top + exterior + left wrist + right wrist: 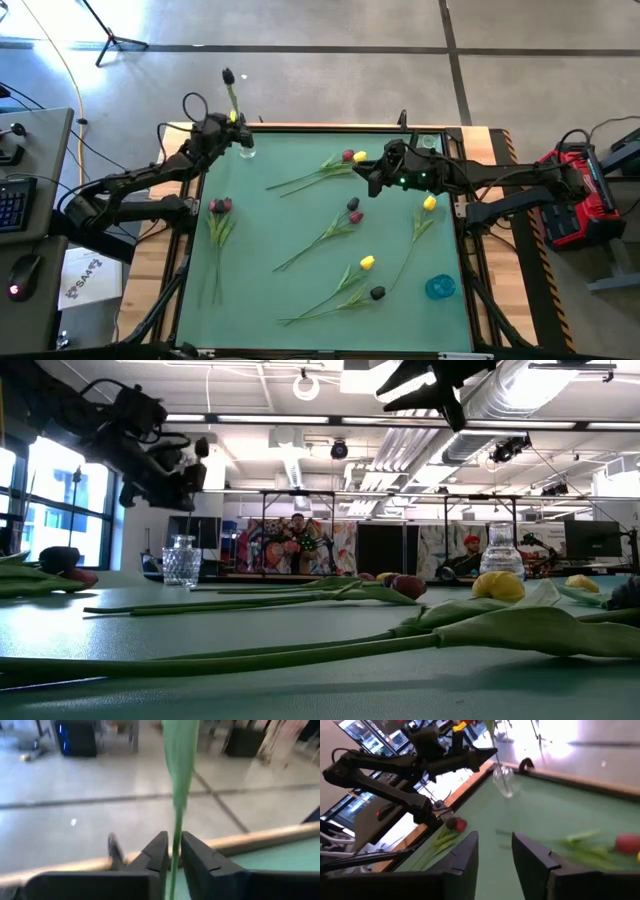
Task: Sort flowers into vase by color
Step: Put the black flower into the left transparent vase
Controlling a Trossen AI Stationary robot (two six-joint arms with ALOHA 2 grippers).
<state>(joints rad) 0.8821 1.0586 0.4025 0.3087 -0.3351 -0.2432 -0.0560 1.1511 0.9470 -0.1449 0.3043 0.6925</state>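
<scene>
Left pincer [172, 855] pinches a thin green-stemmed, black-headed tulip [231, 92] upright above the glass vase [246, 148]; right pincer [495, 851] gapes empty

From my remote station I look over a grey concrete floor [330, 60] crossed by dark seams. To the left stands a desk [30, 180] with a keyboard [12, 205] and mouse [22, 270]. At table height I see a tall window [55, 500] letting in daylight, ceiling strip lights [300, 420], silver ducting [520, 400], and colourful wall panels [290, 545] far behind.
</scene>
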